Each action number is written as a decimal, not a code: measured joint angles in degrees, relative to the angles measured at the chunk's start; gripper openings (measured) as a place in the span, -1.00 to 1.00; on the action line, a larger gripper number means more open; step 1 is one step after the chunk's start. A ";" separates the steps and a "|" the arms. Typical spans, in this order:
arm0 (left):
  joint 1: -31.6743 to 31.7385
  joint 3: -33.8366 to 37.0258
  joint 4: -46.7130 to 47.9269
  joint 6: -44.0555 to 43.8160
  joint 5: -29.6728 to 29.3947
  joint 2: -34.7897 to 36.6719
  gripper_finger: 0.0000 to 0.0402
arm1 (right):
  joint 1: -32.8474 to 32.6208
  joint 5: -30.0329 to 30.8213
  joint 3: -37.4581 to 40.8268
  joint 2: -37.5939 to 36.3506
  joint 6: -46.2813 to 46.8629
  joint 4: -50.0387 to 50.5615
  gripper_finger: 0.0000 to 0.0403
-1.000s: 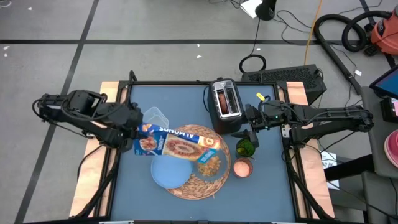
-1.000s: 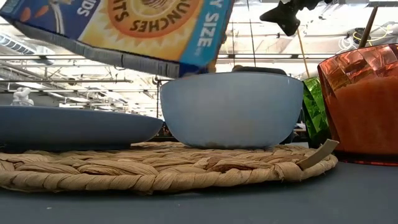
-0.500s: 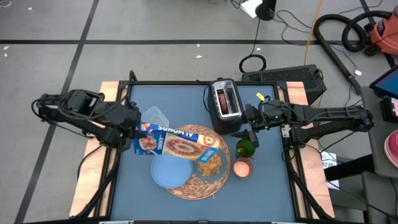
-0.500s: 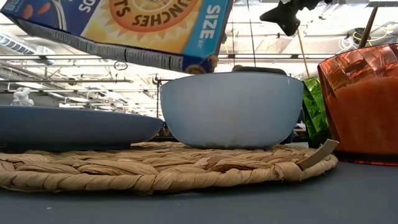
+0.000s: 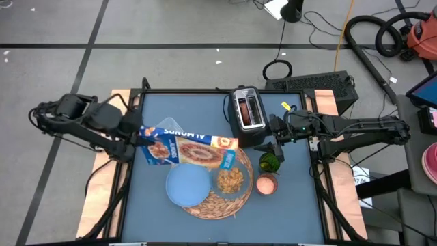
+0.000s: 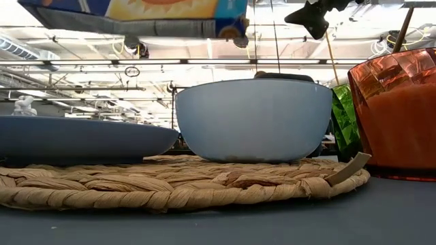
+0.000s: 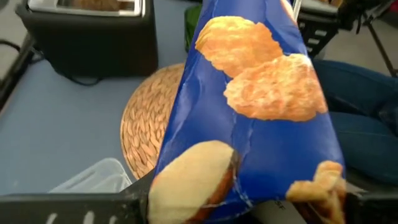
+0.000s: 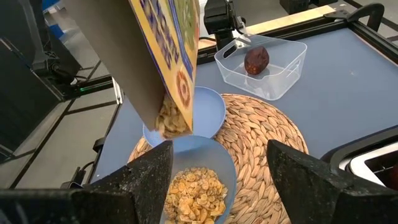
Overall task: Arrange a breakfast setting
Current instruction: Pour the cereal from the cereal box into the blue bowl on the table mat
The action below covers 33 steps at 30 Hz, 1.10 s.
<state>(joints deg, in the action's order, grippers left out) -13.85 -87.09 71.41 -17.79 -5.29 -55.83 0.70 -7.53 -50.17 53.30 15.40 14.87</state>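
Blue table (image 5: 300, 212) w/ wooden side rails, grey floor around. Round straw mat (image 5: 240, 198) sits near table centre, carrying light-blue plate (image 5: 186, 188) and bowl (image 5: 231, 180) of tan cereal (image 8: 194, 194), side by side. Left claw (image 5: 134, 137) clamped on bottom end of cereal box (image 5: 188, 147), held tilted above bowl, open end over it; flakes show at box mouth. Right claw (image 5: 276, 152) hovers beside toaster (image 5: 248, 116), above a green glass (image 5: 269, 162), fingers apart, empty. Orange-pink cup (image 5: 266, 183) stands just off mat's right edge. Dark-red fruit (image 8: 256, 60) lies in clear tub (image 8: 264, 73) behind mat.
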 joint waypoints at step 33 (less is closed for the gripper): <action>-0.01 0.04 -28.38 19.72 -3.13 2.08 -0.37 | -0.01 0.11 0.00 0.04 -4.08 -2.95 0.26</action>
<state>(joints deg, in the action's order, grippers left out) -13.87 -87.05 43.03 1.93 -8.43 -53.74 0.69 -7.42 -50.17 53.34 11.32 11.92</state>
